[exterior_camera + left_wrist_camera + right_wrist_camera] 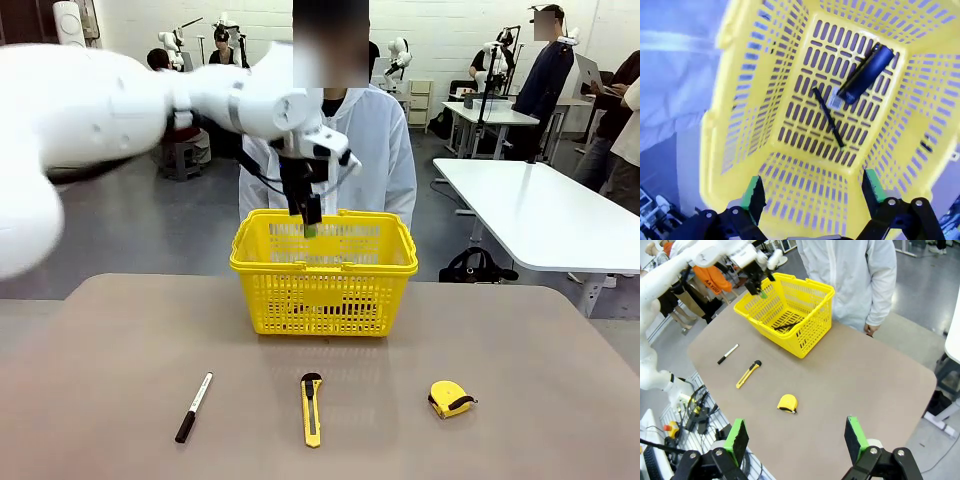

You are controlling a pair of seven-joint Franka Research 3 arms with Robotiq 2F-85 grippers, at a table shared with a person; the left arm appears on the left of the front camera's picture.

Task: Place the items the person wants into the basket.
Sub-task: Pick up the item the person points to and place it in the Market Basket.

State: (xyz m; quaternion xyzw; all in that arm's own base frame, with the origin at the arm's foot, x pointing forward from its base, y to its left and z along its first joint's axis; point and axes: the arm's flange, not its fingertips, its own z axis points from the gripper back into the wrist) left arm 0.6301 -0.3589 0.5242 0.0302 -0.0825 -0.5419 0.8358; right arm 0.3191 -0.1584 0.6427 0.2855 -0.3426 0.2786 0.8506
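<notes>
Now done with pen (828, 117), lying on basket (320, 300) floor beneath wide-open, empty left gripper (812, 192). Next, probably fetching tape measure (451, 399), on the table (100, 400) well apart from basket, with right gripper (797, 440), likewise wide and empty

right tool (796, 436) – jaws apart | tape measure (788, 403) on table (865, 385)

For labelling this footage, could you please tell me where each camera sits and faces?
Front: fixed on the robot's side, facing the person across the basket; left gripper over it.
Left wrist: above the basket, looking down at a pen inside; own open gripper at bottom.
Right wrist: high, looking down over the table and tape measure; open right gripper at bottom.
Shared: all show the basket.
</notes>
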